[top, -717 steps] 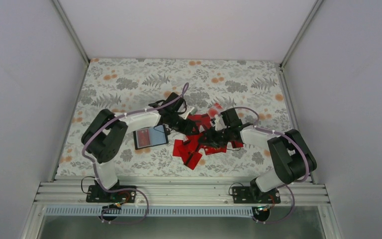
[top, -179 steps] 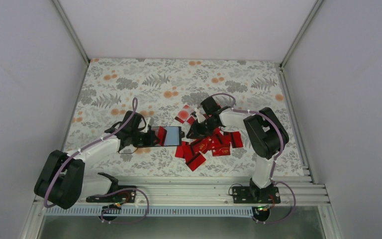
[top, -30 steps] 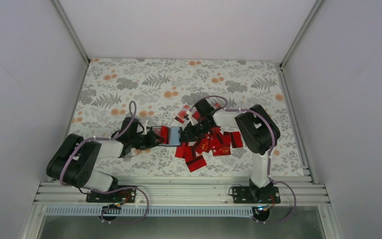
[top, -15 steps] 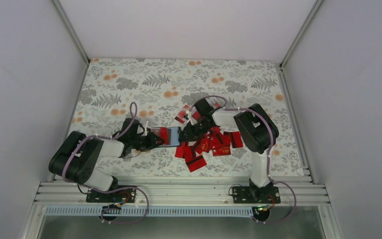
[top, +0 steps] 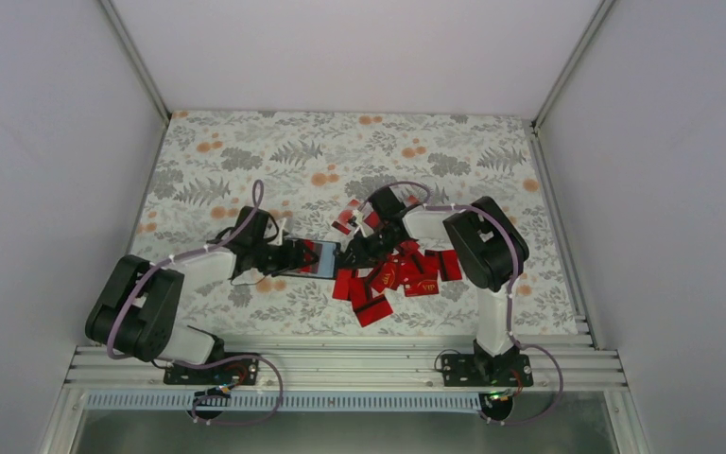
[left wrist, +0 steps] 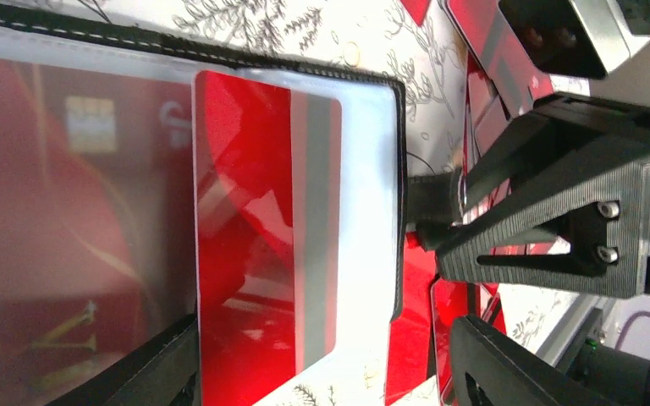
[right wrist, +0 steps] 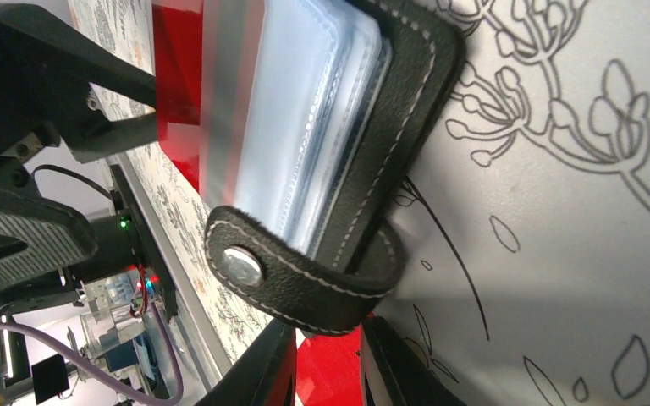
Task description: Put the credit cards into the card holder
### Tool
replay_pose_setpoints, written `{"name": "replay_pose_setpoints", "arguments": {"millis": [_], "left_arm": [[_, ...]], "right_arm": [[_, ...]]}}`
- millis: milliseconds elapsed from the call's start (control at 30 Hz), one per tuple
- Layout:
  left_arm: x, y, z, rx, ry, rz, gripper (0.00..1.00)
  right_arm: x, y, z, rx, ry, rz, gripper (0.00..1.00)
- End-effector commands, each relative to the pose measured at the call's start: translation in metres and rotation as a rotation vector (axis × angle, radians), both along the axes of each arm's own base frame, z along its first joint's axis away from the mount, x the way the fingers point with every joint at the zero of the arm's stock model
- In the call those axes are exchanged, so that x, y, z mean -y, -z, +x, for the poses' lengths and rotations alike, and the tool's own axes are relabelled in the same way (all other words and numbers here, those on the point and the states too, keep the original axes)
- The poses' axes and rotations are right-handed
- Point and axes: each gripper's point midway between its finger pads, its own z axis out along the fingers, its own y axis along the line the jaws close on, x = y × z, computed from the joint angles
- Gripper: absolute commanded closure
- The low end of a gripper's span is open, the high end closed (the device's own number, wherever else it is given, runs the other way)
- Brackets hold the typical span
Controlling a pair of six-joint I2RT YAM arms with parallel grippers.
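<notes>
Left pincer (left wrist: 322, 355), shifted slightly, gapes over the card holder (right wrist: 415, 93), right pincer (right wrist: 328, 338) part-open at its strap.

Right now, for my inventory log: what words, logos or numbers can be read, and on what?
Only "VIP" reads clearly.
Gold lettering on the loose credit cards: "VIP".
Gold marks on the sleeved card in the card holder: blurred.
On the striped card: none.
</notes>
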Motion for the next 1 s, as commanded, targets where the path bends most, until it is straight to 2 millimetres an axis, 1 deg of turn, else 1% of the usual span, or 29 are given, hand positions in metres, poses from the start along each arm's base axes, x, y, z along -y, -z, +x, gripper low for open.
{"name": "replay_pose_setpoints", "arguments": {"millis": [0, 233, 300, 333, 367, 433, 500, 567, 733, 833, 967], "left_arm": [[-0.017, 0.007, -0.008, -0.049, 0.023, 0.144, 0.28], [-0.028, 0.002, 0.001, -0.045, 0.026, 0.252, 0.23], [-0.032, -0.001, 0.005, -0.041, 0.023, 0.280, 0.18], [-0.033, -0.002, 0.006, -0.039, 0.025, 0.291, 0.13], [-0.033, -0.004, 0.006, -0.036, 0.030, 0.300, 0.11], [-0.034, -0.007, 0.009, -0.023, 0.039, 0.313, 0.12], [-0.032, -0.011, 0.014, 0.009, 0.052, 0.311, 0.15], [-0.029, -0.011, 0.021, 0.033, 0.074, 0.310, 0.21], [-0.025, 0.001, 0.031, 0.035, 0.111, 0.322, 0.39], [-0.022, 0.006, 0.032, 0.025, 0.118, 0.314, 0.46], [-0.024, 0.013, 0.033, 0.012, 0.120, 0.331, 0.54]], "right_arm": [[0.008, 0.036, 0.005, 0.039, 0.021, -0.116, 0.79], [0.006, 0.030, 0.010, 0.058, 0.022, -0.111, 0.79], [0.005, 0.028, 0.011, 0.064, 0.021, -0.110, 0.79], [0.005, 0.026, 0.011, 0.067, 0.021, -0.109, 0.79], [0.005, 0.024, 0.012, 0.070, 0.020, -0.106, 0.79], [0.004, 0.019, 0.012, 0.078, 0.019, -0.098, 0.79], [0.003, 0.013, 0.013, 0.086, 0.020, -0.090, 0.79], [0.003, 0.009, 0.013, 0.091, 0.021, -0.085, 0.79], [0.001, 0.007, 0.012, 0.080, 0.031, -0.069, 0.79], [-0.002, 0.007, 0.013, 0.064, 0.038, -0.059, 0.79], [-0.005, 0.002, 0.016, 0.066, 0.050, -0.048, 0.79]]}}
